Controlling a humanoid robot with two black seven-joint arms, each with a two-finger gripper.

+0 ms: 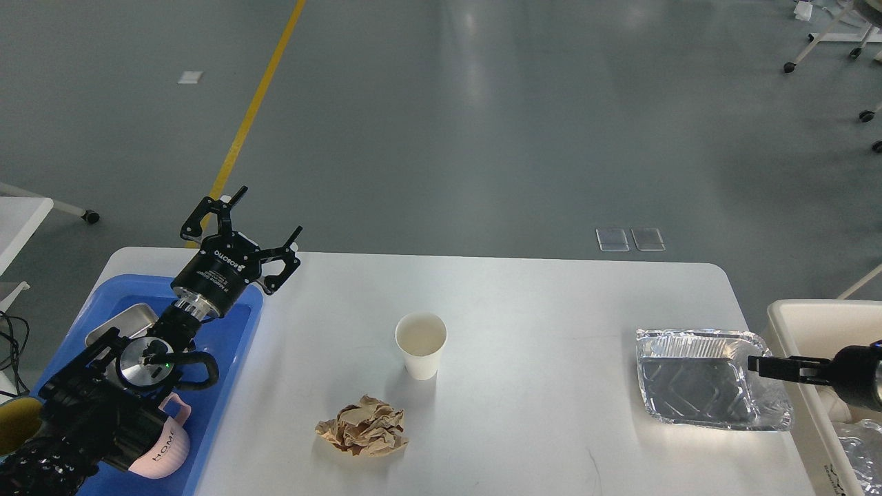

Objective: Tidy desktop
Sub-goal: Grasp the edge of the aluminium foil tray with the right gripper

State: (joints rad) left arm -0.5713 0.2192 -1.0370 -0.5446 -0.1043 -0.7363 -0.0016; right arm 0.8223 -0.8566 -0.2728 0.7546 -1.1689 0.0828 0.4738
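The desktop (524,331) is seen filling the lower half of the head view, white, with rounded far corners. A white paper cup (420,344) is stood upright near its middle. A crumpled ball of brown paper (362,426) is lain just in front of the cup, apart from it. A foil tray (710,379) is placed near the right edge, next to a cream bin (799,324) beyond that edge.

A blue tray (238,324) is set on the left end of the desktop. In it a small metal dish (127,320) and a pink mug (164,448) are held; "HOME" is read on the mug. A yellow-lined cup (17,430) is partly seen at the left edge.

The left gripper (265,217) is raised above the far corner of the blue tray, fingers spread wide, nothing between them. "ROBOTIQ" is read on its black body; smaller print below is not legible.

The right gripper (754,364) is seen edge-on over the right rim of the foil tray; its fingers cannot be told apart, so its spread cannot be determined.
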